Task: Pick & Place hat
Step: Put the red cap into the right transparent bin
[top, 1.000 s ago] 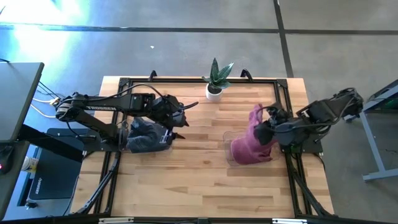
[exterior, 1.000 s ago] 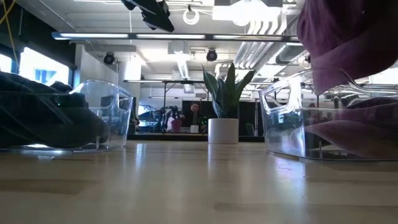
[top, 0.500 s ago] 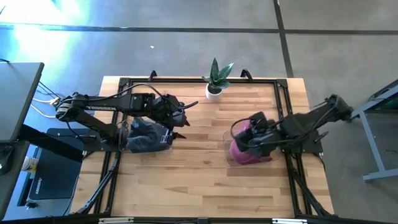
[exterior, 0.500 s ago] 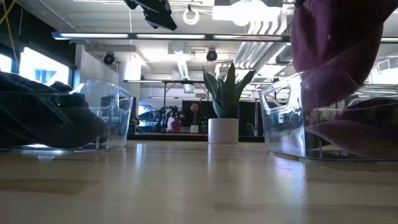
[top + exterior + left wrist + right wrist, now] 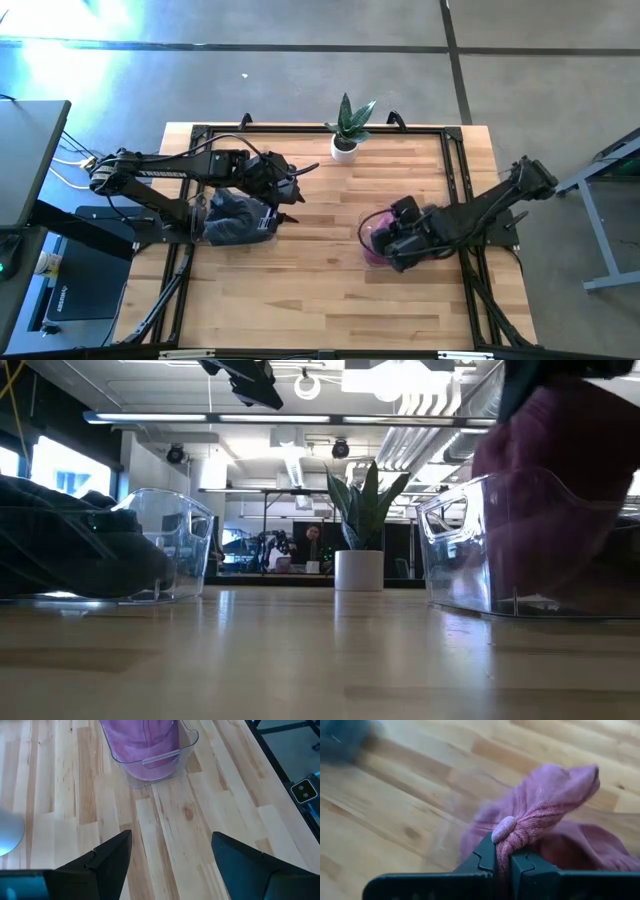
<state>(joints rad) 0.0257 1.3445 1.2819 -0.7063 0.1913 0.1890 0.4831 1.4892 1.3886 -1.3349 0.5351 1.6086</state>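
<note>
A purple knit hat (image 5: 545, 800) sits in a clear plastic bin (image 5: 364, 238) on the table's right half. In the low view the hat (image 5: 560, 490) fills the bin (image 5: 450, 550). My right gripper (image 5: 502, 854) reaches over this bin (image 5: 187, 742) from the right and is shut on the hat (image 5: 374, 236). My left gripper (image 5: 170, 855) is open. It hovers beside the left clear bin (image 5: 262, 228), which holds dark hats (image 5: 232, 218), and touches nothing. My right gripper pinches a bunched fold of the purple hat (image 5: 504, 831) between its two fingers. A small knot of cloth pokes out past the fingertips (image 5: 487, 857). The fingers come slanting down from the table's right. The hat's body lies below them inside the clear bin.
A potted plant (image 5: 346, 128) in a white pot stands near the far edge, between the two bins. Bare wood (image 5: 320, 290) stretches along the near half of the table. A black frame rail (image 5: 300, 130) runs around the table top.
My right gripper has moved down, toward the table's left and near edge, staying shut on the purple hat. The hat hung above the bin's far right side a second ago. It now sits lowered into the clear bin.
</note>
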